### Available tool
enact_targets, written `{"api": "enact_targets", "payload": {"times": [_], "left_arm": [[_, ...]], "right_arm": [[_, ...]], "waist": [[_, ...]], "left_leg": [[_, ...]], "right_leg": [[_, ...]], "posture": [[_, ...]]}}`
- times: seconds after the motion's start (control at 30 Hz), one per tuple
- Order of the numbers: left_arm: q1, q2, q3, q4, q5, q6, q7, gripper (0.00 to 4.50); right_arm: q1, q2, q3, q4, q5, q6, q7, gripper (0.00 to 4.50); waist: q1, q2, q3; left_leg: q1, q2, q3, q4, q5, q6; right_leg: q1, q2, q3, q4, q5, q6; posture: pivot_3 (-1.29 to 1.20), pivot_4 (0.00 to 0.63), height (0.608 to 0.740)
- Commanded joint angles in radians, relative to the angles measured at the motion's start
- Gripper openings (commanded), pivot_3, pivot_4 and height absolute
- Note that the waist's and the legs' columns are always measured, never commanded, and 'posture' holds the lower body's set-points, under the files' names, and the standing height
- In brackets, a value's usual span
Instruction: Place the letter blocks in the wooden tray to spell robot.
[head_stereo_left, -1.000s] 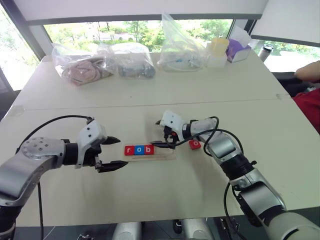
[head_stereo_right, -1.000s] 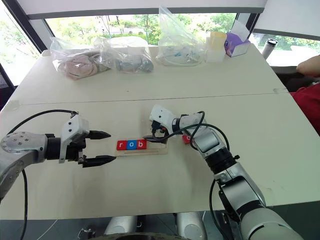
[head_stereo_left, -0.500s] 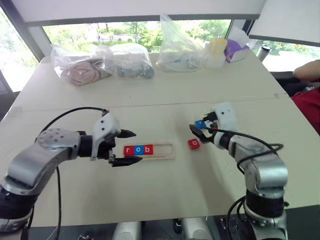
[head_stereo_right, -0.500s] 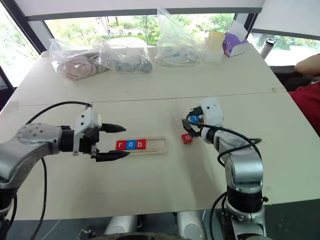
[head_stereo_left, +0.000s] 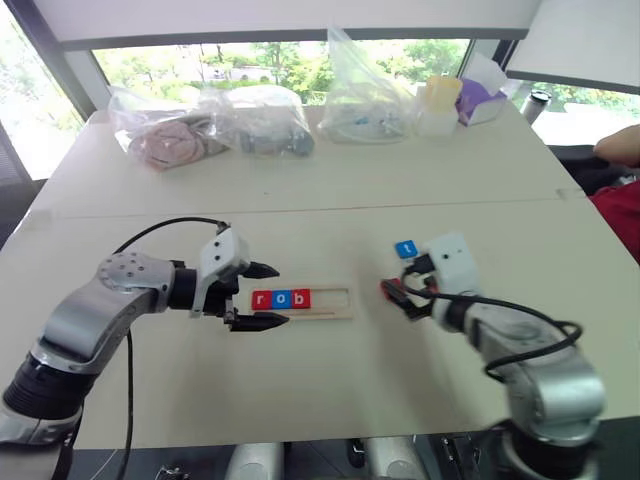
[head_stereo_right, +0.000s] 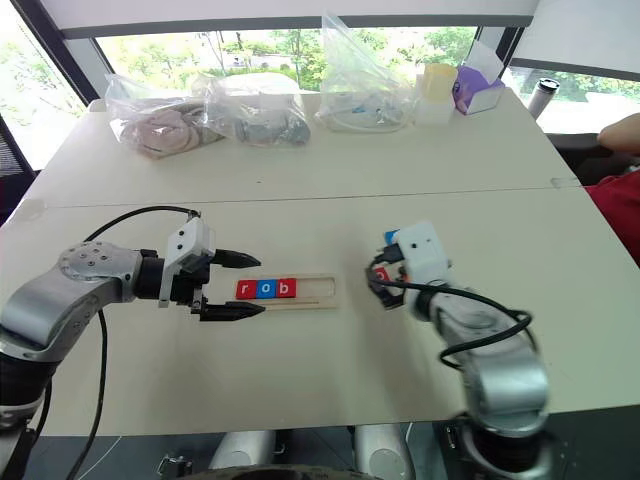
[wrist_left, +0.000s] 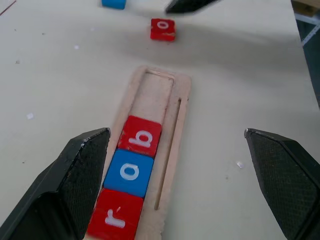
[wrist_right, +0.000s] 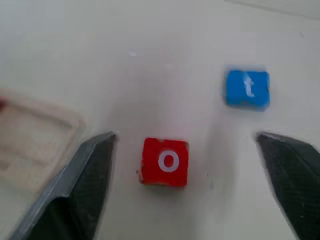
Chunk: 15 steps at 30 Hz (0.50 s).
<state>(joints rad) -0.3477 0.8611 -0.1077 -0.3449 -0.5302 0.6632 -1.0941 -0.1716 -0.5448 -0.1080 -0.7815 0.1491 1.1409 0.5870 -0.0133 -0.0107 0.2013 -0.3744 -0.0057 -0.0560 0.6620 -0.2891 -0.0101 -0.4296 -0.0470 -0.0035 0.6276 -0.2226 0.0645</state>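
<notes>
The tray (head_stereo_left: 303, 300) lies flat near the middle of the pale bench (head_stereo_left: 330, 380), long side running left to right. Three blocks sit touching in a row in its left part: a red r (wrist_left: 112, 220) at the left end, a blue o (wrist_left: 128, 173) next, then a red b (wrist_left: 141, 137); the right part of the groove is bare wood. The left hand (head_stereo_left: 268, 295) hovers at the tray's left end, its two black fingers spread wide and gripping nothing, one finger on the far side of the tray and one on the near side, tips pointing right along the row. The right hand (head_stereo_left: 398, 296) is to the right of the tray, apart from it, and is also wide open and empty, pointing left. A second red o (wrist_right: 165, 162) lies loose on the bench between its spread fingers (wrist_right: 75, 187), touching neither, its letter face up. The blue t (head_stereo_left: 405, 249) lies a little farther back, just beside the right hand's white housing, also face up on the bench. Along the far edge of the bench stand several clear plastic bags (head_stereo_left: 260, 120) with bundled contents, a pale yellow tub (head_stereo_left: 438, 95) and a purple tissue box (head_stereo_left: 479, 95). At the far right a person's arm (head_stereo_left: 618, 145) rests at the bench edge.
</notes>
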Motion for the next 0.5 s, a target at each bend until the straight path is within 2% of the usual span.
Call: {"api": "enact_targets", "payload": {"times": [0.03,0.13,0.23,0.4,0.5], "left_arm": [[-0.008,0.019,0.015,-0.017,-0.007,-0.012,-0.035,4.50],[-0.039,0.034,0.054,-0.066,-0.091,0.044,-0.074,4.50],[-0.074,0.078,0.058,-0.100,-0.106,0.056,-0.112,4.50],[-0.102,0.101,0.069,-0.127,-0.126,0.080,-0.104,4.50],[-0.081,0.107,0.082,-0.148,-0.132,0.092,-0.087,4.50]], "right_arm": [[0.033,-0.121,-0.127,0.152,0.120,-0.325,0.283,4.46],[0.045,-0.248,-0.110,0.341,0.125,-0.549,0.449,4.46],[-0.008,-0.316,-0.023,0.521,0.104,-0.745,0.590,4.46],[-0.176,-0.294,0.133,0.806,0.040,-1.001,0.710,4.46],[-0.256,-0.255,0.198,0.930,0.023,-1.091,0.754,4.46]], "waist": [[-0.002,-0.003,0.000],[-0.005,-0.004,0.000],[-0.005,-0.004,0.000],[-0.009,-0.003,0.000],[-0.005,-0.003,0.000]], "left_leg": [[0.000,0.000,0.000,0.000,0.000,0.000],[0.001,0.000,0.001,0.000,0.000,0.000],[0.001,0.001,0.001,0.001,0.000,0.001],[0.003,0.001,0.001,0.001,0.000,0.001],[0.002,0.002,0.001,0.001,0.000,0.001]], "right_leg": [[0.001,0.000,0.000,-0.001,0.000,0.001],[0.001,0.001,0.000,0.000,0.000,0.000],[0.001,0.003,0.000,0.001,0.001,0.000],[0.001,0.005,0.001,0.002,0.001,-0.002],[0.001,0.005,0.001,0.002,0.002,-0.002]], "posture": [[0.00,0.150,0.740],[0.00,0.150,0.740],[0.00,0.150,0.740],[0.00,0.150,0.740],[0.00,0.150,0.740]]}}
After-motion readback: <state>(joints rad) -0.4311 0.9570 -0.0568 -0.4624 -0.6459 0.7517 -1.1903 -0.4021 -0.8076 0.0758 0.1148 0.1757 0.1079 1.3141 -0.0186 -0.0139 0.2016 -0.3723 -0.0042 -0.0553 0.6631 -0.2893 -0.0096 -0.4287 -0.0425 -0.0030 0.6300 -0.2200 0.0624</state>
